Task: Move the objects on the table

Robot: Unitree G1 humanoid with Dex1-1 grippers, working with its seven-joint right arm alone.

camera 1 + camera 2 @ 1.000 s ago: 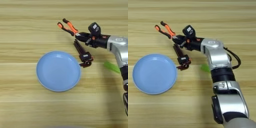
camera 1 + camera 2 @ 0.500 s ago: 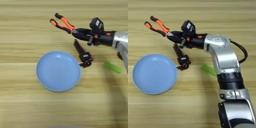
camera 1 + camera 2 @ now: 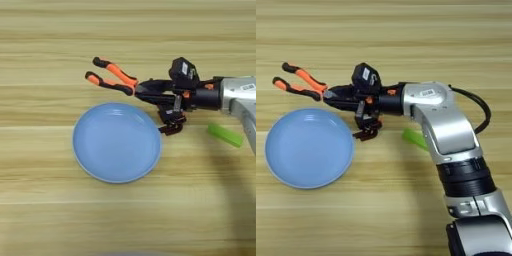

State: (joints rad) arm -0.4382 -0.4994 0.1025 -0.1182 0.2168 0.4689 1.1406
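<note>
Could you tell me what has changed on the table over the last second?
The pincer, shut on the pliers, has carried them leftward, so their orange handles now reach past the far rim of the plate. The plate, the hex-key set and the small green piece stayed where they were.

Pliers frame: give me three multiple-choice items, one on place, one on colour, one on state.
1. Where do the pliers' handles point?
A. toward the robot's left
B. toward the robot's right
C. straight at the near table edge

2. What colour is the plate?
A. white
B. light blue
C. red

3. What is the right pincer doing?
A. open above the plate
B. shut on the green piece
C. shut on the pliers

Answers:
1 A: the pliers stick out leftward from the right pincer.
2 B: the plate is light blue.
3 C: its black fingers clamp the pliers' jaw end, above the hex-key set, with the green piece lying apart.
</note>
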